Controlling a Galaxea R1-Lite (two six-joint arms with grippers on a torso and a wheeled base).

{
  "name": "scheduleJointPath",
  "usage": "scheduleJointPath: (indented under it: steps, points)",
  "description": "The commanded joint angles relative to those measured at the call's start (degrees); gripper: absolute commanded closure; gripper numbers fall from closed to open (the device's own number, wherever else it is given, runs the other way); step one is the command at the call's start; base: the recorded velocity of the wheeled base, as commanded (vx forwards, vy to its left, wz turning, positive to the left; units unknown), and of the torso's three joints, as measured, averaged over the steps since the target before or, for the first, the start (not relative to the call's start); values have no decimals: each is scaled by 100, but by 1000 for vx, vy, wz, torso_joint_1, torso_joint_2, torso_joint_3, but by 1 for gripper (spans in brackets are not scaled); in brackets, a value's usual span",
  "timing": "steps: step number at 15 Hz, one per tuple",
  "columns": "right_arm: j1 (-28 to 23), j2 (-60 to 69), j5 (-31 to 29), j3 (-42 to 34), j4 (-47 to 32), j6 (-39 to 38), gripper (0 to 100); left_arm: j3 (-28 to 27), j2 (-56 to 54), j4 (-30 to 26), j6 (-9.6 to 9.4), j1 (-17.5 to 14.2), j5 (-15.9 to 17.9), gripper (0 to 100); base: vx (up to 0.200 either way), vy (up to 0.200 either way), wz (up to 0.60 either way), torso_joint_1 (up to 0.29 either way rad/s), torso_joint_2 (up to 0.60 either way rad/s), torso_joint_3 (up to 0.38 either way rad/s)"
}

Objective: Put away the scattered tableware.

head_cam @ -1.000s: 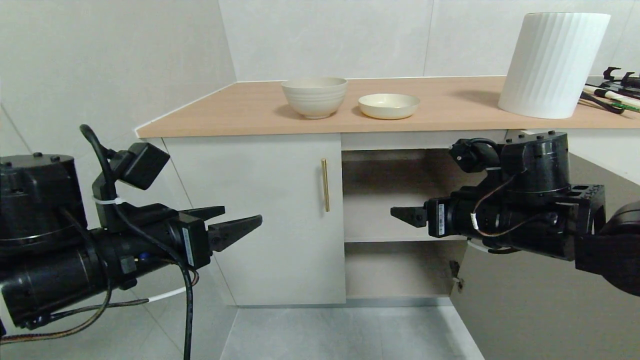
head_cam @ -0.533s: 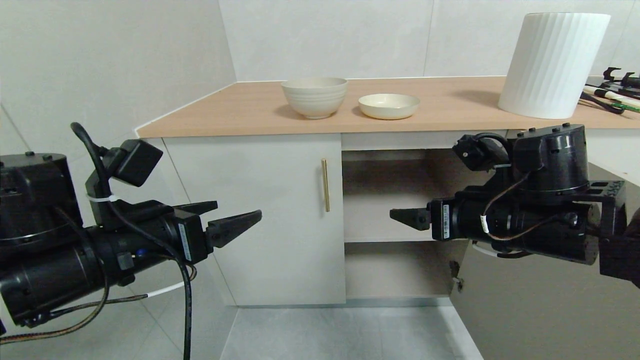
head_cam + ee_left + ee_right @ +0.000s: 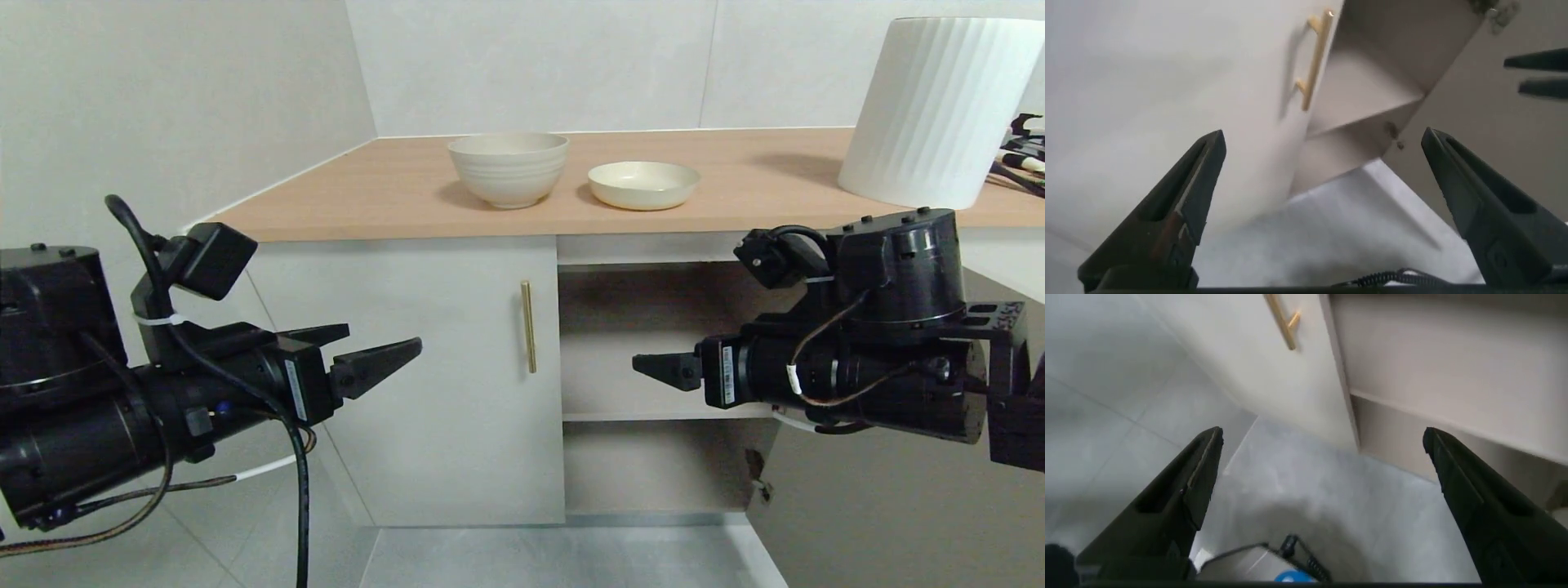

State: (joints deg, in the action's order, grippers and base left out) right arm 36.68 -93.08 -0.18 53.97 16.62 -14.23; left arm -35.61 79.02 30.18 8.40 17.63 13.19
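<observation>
A deep cream ribbed ceramic bowl [image 3: 508,167] and a shallow cream ceramic dish [image 3: 643,184] sit just beside each other, apart, on the light wooden countertop [image 3: 384,196], the bowl to the left. Farther right on the same surface stands a tall white ribbed cylinder [image 3: 931,110]. Below is a white cabinet: its left door [image 3: 441,384], with a slim vertical brass handle [image 3: 527,327], is closed, while the right compartment is open, showing a pale inner shelf [image 3: 653,412], with the swung-out door [image 3: 898,514] at the right. The left gripper [image 3: 384,343] hangs in front of the closed door, below counter level, its fingers spread wide and holding nothing. The right gripper [image 3: 645,362] hangs before the open compartment at shelf height, its fingers [image 3: 1192,490] also spread wide and empty
</observation>
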Motion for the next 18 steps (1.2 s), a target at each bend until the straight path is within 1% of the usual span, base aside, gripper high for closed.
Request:
scheduleJointPath:
  steps: [1,3,5,7,9,14,17,18]
  points:
    - [41,35,1,0,-18,-10,0,-7,17,5,4,-5,-1,0,200,0,0,7,2,2]
    - [41,26,27,-62,-44,-1,0,-7,35,5,4,-14,-1,0,200,0,0,2,2,2]
    - [50,35,212,-176,0,34,0,-7,43,5,4,-14,-1,0,200,0,0,2,2,0]
    - [67,79,273,-202,-18,43,0,10,-1,5,4,-14,17,0,200,0,0,7,2,7]
    - [155,141,264,-246,-9,43,0,28,-88,23,4,-5,43,0,0,0,0,0,0,0]
    - [164,228,238,-369,17,306,0,1,-264,14,13,-5,43,0,0,0,0,0,0,0]
    - [164,211,229,-343,17,306,0,-218,-317,-92,13,4,34,0,0,0,0,0,0,0]
    - [155,211,220,-343,26,315,0,-473,-264,-267,13,4,34,0,0,0,0,0,0,0]
